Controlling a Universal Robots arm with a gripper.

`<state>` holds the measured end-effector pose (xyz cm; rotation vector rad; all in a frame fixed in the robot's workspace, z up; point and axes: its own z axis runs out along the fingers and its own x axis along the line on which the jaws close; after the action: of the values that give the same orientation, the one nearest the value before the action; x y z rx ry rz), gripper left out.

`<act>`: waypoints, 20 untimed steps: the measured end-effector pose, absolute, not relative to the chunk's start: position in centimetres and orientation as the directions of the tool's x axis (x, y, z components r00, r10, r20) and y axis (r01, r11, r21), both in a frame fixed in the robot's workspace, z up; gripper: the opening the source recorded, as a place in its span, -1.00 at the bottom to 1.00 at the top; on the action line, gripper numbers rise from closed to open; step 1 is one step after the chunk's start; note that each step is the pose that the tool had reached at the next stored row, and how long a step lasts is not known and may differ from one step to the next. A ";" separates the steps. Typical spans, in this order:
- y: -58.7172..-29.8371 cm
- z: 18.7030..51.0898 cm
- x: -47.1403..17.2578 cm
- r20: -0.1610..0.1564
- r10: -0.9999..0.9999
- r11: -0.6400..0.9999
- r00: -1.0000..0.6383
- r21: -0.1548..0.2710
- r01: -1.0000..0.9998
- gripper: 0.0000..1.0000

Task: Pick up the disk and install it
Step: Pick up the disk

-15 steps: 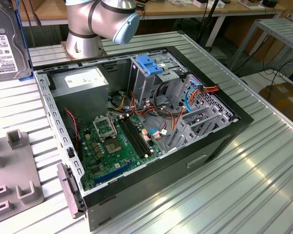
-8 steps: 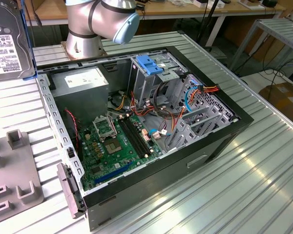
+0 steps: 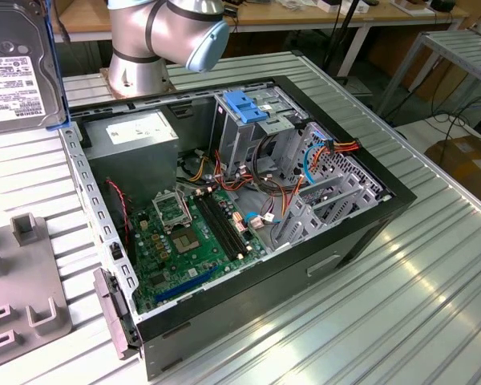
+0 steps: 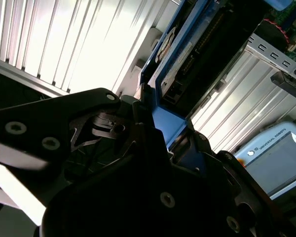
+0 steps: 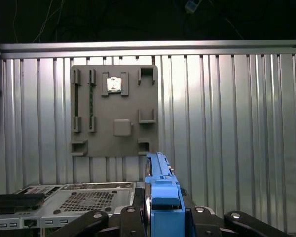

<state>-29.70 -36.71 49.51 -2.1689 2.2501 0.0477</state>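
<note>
The gripper (image 5: 162, 213) is pinching the disk (image 5: 158, 177) by its blue edge, pressing in from both sides. In the first wrist view the disk is seen edge-on, sticking out past the gripper. In the exterior view the disk hangs up in the air at the exterior view's left, over the table (image 3: 401, 305). It is beside the open computer case (image 3: 369, 233) and not inside it. The picture's edge cuts off part of the disk. Inside the case are a green board (image 3: 192, 233), a grey box (image 3: 136, 136), colored wires (image 3: 264, 184) and a metal cage (image 3: 232, 136) with a blue latch (image 3: 244, 108) on top. The disk is well apart from that cage. A grey tray (image 5: 113, 111) with slots lies flat on the table. In the second wrist view the gripper's dark parts hide the near end of the disk and are hard to make out.
</note>
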 end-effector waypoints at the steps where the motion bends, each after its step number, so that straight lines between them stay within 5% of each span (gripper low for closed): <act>1: -36.7 49.5 -29.6 -0.033 -0.999 0.037 -0.037 0.011 -0.999 -0.26; 20: -36.7 49.5 -29.0 -0.033 -0.999 0.037 -0.037 0.011 -0.999 -0.26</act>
<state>-29.04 -36.71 49.52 -2.1690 2.2502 0.0477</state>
